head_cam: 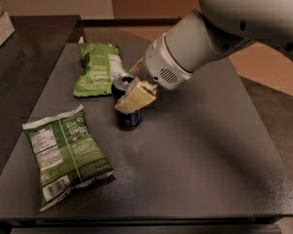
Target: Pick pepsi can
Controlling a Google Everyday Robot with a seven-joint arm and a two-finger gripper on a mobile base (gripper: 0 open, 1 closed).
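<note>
The pepsi can [128, 119] is a small dark navy can with a silver top, near the middle of the dark table [205, 150]. My gripper [131, 95] comes in from the upper right on a large white arm. Its pale fingers [136, 99] straddle the can, one across its near side and the other behind it. The gripper is shut on the can, which is upright and looks raised slightly off the table. The can's middle is hidden by the near finger.
A green snack bag [97, 68] lies just behind and left of the can. A second green bag [63, 152] lies at the front left. A darker counter [24, 48] runs along the left side, and the floor shows at the right.
</note>
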